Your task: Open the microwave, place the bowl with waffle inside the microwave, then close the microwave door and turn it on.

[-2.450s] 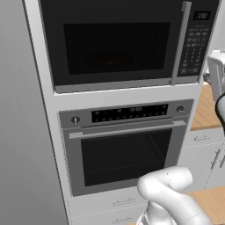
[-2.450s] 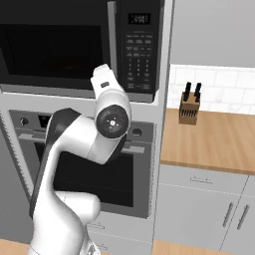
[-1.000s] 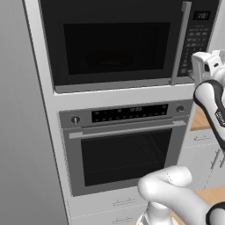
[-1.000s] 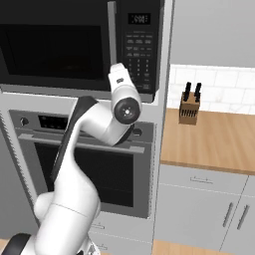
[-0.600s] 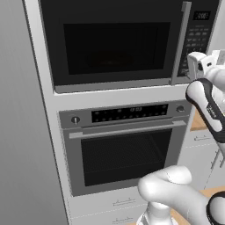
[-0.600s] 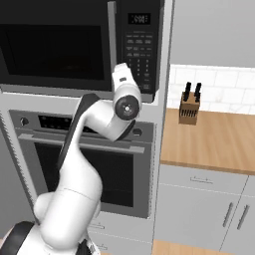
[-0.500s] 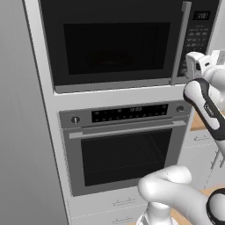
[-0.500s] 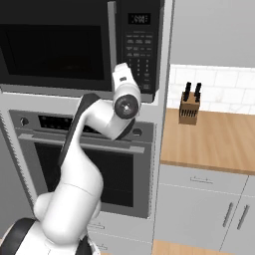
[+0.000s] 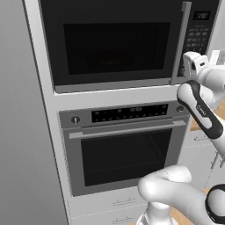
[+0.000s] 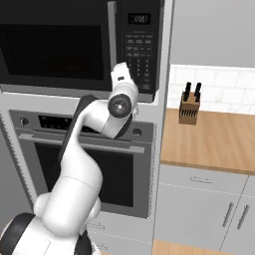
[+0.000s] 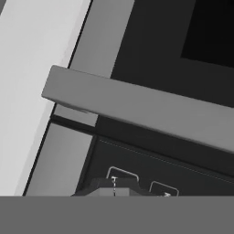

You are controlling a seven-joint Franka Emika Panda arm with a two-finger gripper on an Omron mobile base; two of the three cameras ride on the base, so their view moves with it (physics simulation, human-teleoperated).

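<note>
You have the gripper [image 10: 119, 74] raised in front of the microwave [image 9: 118, 41], close to the lower end of the silver handle [image 9: 179, 44] that runs down the right edge of the microwave door [image 9: 112, 44]. In the left base view the gripper [image 9: 191, 61] sits just right of that handle, in front of the lower part of the keypad [image 9: 196, 41]. In the right base view it lies over the seam between the handle [image 10: 112, 45] and the keypad [image 10: 139, 50].

From the hand camera you see the handle [image 11: 137, 107] as a grey bar crossing the picture on a slant, very near the lens, with the dark door window [image 11: 210, 32] beyond it and two keypad buttons [image 11: 141, 183] on the near side. Only a dark bit of the gripper [image 11: 114, 188] pokes up at the bottom edge there, so you cannot tell whether the jaws are spread or closed, and nothing shows between them.

The microwave door is shut flat against the cabinet. Below it sits the grey oven [image 9: 125, 145] with its horizontal bar handle. To the right, on the wooden worktop [image 10: 214, 137], stands a knife block [image 10: 189, 107], well apart from the gripper.
</note>
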